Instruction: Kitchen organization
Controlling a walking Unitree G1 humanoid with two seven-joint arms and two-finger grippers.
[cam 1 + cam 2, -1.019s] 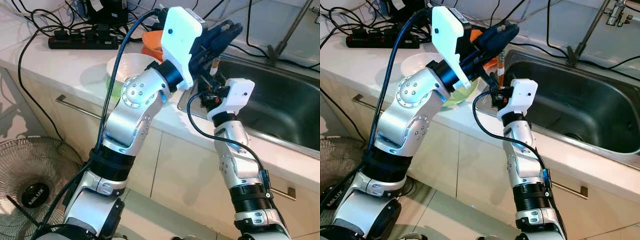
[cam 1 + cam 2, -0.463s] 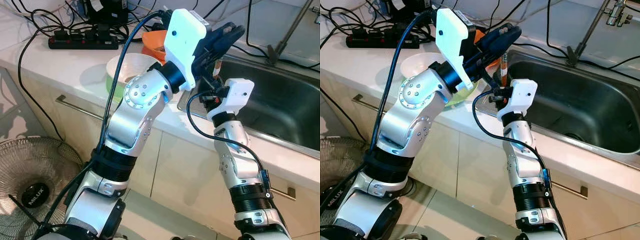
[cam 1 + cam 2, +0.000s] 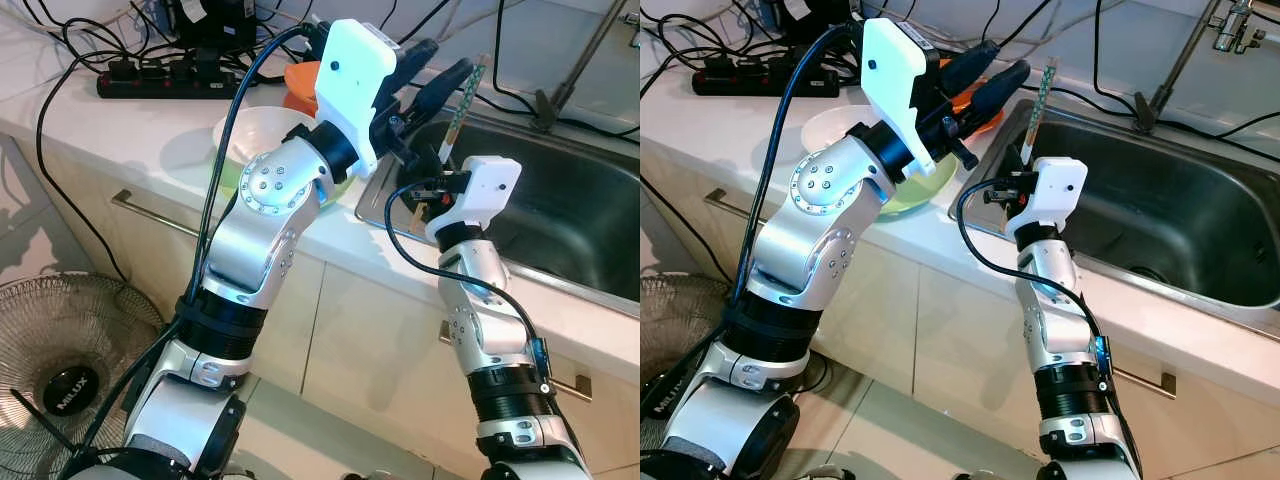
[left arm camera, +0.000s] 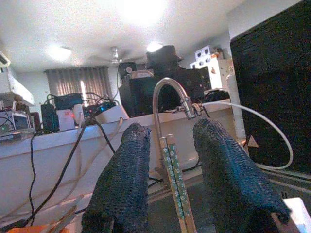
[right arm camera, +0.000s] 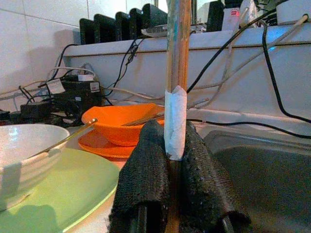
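Here the right gripper (image 5: pixel 167 194) is clamped tight on a pair of chopsticks (image 3: pixel 460 105), its two black fingers (image 5: pixel 141 189) pressed against the lower shaft just below a white paper band, with the sticks standing nearly upright over the near left corner of the sink (image 3: pixel 560 210). The left gripper (image 4: pixel 167 179) sits just beside and above, jaws parted, with the green-patterned upper length of the chopsticks standing clear to the right of its fingers (image 4: pixel 124 184); neither pad touches the sticks. To the left on the counter (image 3: pixel 120 130) lie a white bowl (image 3: pixel 255 135) on a green plate (image 5: pixel 63 194), and farther back an orange bowl (image 5: pixel 119 121) on an orange plate, with a utensil resting in each bowl. Judged step: a hand-to-hand transfer or re-grip of the chopsticks over the sink edge. The next move likely calls for the left gripper to move away while the right keeps hold, keeping the sticks paired and upright so neither slips into the sink
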